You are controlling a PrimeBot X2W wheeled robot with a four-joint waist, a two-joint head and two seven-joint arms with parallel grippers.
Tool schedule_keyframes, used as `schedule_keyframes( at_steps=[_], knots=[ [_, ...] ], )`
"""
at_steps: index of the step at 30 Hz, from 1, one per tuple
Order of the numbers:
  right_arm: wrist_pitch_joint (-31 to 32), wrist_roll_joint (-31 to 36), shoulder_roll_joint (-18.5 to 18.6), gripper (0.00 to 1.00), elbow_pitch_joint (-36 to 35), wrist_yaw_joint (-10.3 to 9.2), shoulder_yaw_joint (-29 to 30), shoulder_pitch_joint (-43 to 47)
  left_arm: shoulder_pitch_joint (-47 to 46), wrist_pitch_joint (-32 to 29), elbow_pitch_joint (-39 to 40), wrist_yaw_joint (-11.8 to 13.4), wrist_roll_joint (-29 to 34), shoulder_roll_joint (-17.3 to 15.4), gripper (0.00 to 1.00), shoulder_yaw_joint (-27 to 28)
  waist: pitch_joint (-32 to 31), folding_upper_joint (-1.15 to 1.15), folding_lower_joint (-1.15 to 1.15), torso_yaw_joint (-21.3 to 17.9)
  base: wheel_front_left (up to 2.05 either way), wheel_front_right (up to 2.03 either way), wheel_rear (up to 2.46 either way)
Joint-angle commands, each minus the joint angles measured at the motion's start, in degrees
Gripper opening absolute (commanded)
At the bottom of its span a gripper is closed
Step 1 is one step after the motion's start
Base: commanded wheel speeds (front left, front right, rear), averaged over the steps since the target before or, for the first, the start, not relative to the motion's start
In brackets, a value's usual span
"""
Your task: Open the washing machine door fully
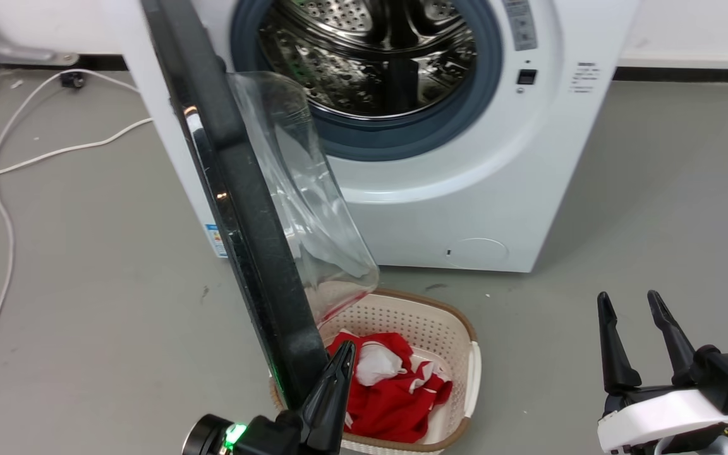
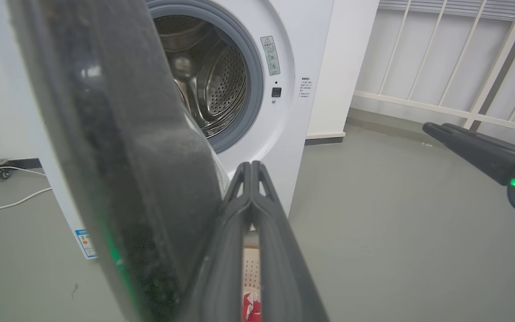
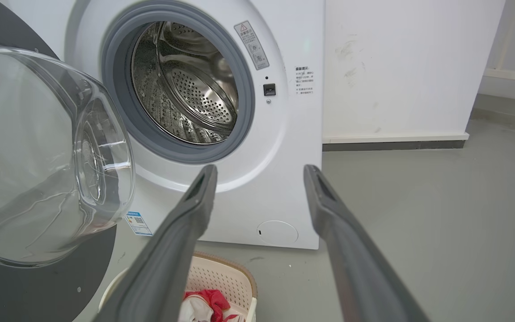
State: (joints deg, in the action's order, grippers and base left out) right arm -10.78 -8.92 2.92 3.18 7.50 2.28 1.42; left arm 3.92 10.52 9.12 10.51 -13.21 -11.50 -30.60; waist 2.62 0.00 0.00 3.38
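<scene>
The washing machine door (image 1: 237, 189) bars the centre-left
The basket (image 1: 427, 322) fills the lower centre; the floor (image 1: 655, 189) at right lies open.

washing machine door (image 1: 237, 189), black-rimmed, glass bowl, swung open

The smooth grey floor (image 1: 655, 189) holds a big white washing machine (image 1: 465, 208), a cream plastic basket (image 1: 430, 319) and a thin white cable (image 1: 60, 151).
</scene>
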Motion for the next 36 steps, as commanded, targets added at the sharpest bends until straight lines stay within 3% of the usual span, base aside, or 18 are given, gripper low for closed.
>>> schedule_keyframes(
  at_steps=[1, 14, 20, 24, 36],
  knots=[
    [0.1, 0.1, -0.1, 1.0, -0.5, -0.02, 0.2, 0.4, 1.1, 0.2, 0.6, 0.7, 0.4, -0.3, 0.0, 0.3, -0.1, 0.0, 0.0, 1.5, 0.0, 0.0, 0.0],
    [1.5, 0.8, -0.1, 1.0, -2.8, -0.03, 1.4, 0.8, 3.7, 0.7, 2.4, 2.9, 0.0, -1.3, 0.0, 1.6, 0.6, 0.0, 0.0, 12.3, 0.0, 0.0, 0.0],
    [2.0, 0.6, -0.1, 1.0, -3.2, -0.03, 0.7, 0.2, 3.7, 1.5, 1.9, 4.4, -1.5, -2.1, 0.0, 5.1, 1.0, 0.0, 0.0, 16.0, 0.0, 0.0, 0.0],
    [2.2, 0.7, -0.1, 1.0, -3.2, -0.03, 0.5, -0.2, 2.6, 2.4, 0.5, 4.7, -3.4, -3.2, 0.0, 8.8, 1.2, 0.0, 0.0, 17.0, 0.0, 0.0, 0.0],
    [4.0, 1.8, -0.1, 1.0, -4.2, -0.03, 0.3, -2.6, -5.1, 4.1, -7.3, 2.2, -11.5, -7.2, 0.0, 21.9, 4.0, 0.0, 0.0, 15.9, 0.0, 0.0, 0.0]
  ],
)
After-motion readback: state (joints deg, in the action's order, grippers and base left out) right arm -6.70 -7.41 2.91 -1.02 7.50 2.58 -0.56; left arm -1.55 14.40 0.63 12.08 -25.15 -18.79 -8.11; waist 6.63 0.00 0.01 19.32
